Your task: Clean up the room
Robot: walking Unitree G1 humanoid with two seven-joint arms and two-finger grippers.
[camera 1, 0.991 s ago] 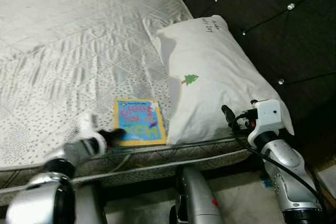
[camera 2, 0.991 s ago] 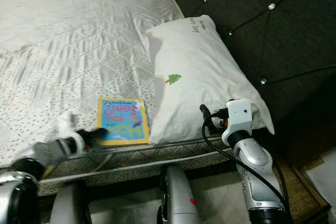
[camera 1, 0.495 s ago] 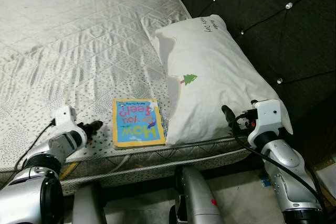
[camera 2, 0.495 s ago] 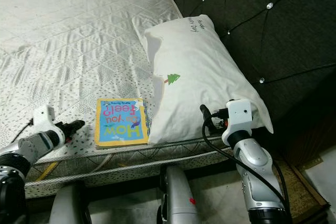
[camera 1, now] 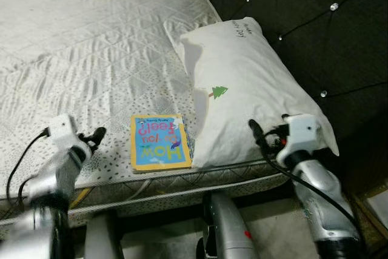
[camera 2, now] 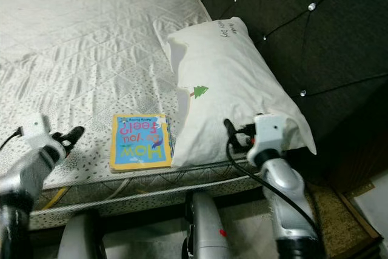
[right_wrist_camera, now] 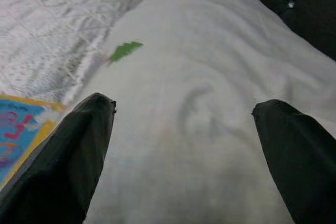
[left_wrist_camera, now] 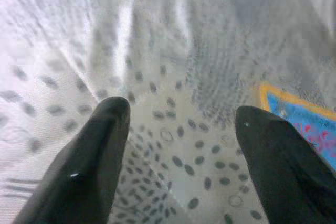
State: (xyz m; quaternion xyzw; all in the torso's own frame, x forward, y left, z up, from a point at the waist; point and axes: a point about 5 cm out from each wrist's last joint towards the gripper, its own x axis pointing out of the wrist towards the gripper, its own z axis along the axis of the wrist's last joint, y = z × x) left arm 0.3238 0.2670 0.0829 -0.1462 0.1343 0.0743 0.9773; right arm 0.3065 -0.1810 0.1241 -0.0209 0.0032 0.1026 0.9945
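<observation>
A blue picture book with a yellow border lies flat on the mattress near its front edge, touching the white pillow. My left gripper hovers open over the dotted sheet, a short way left of the book; the book's corner shows beside one finger. My right gripper is open at the pillow's front edge, and its fingers straddle the pillow, which bears a small green tree print.
A dark tufted headboard rises behind the pillow on the right. The mattress's front edge runs just below the book. My own legs and bare floor show beneath it.
My left gripper has drawn back leftward from the book's edge and risen over the sheet. The right gripper has shifted slightly left toward the pillow. The book and the pillow have stayed put.
</observation>
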